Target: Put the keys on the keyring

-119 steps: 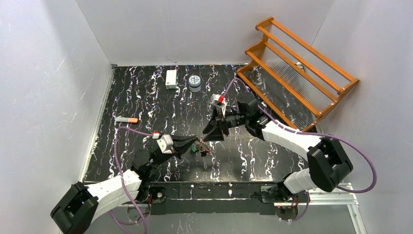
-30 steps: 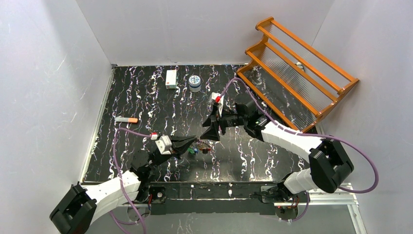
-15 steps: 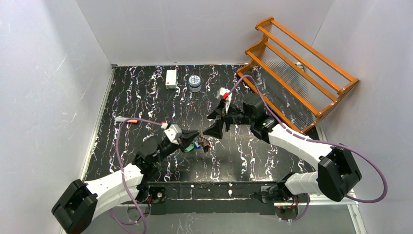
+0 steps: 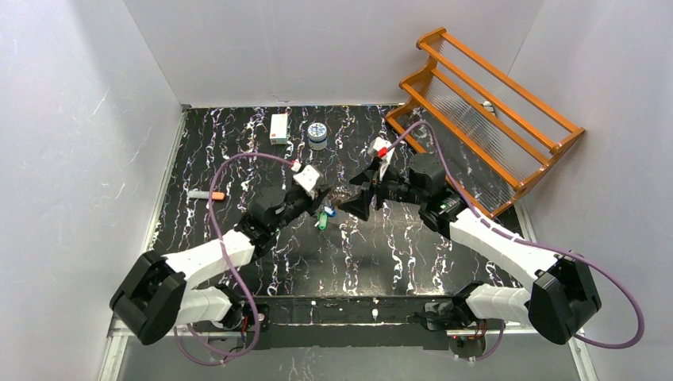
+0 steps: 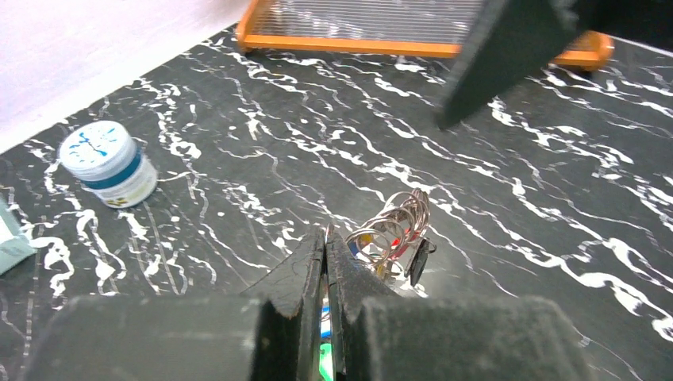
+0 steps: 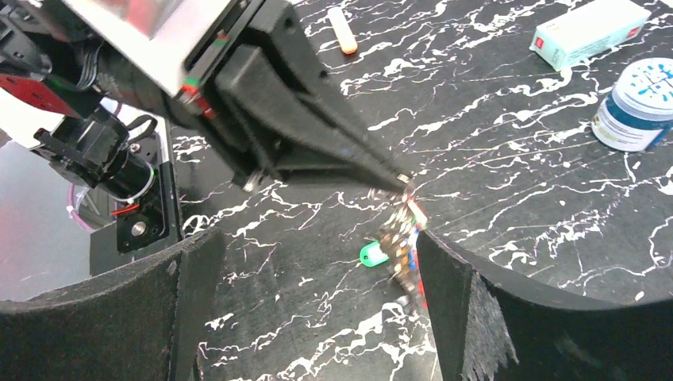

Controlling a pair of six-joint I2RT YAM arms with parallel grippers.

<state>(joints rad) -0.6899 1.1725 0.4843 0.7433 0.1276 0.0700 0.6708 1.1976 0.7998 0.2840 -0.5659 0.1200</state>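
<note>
Keyring of thin silver metal (image 5: 401, 218), strung with colour-capped silver keys (image 6: 401, 254), hangs pinched in the closed tips of the black left gripper (image 5: 325, 242) over the black marbled table (image 5: 516, 198). The black right gripper (image 6: 313, 254) stands wide open, empty, near the bunch.

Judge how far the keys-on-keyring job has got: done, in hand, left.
Done: colour-capped keys hang in a bunch from the keyring. In hand: the left tool is shut on the keyring, and the right tool is open beside the bunch. Left: no loose key shows in any view. Whether each key is fully threaded is too small to tell.
</note>
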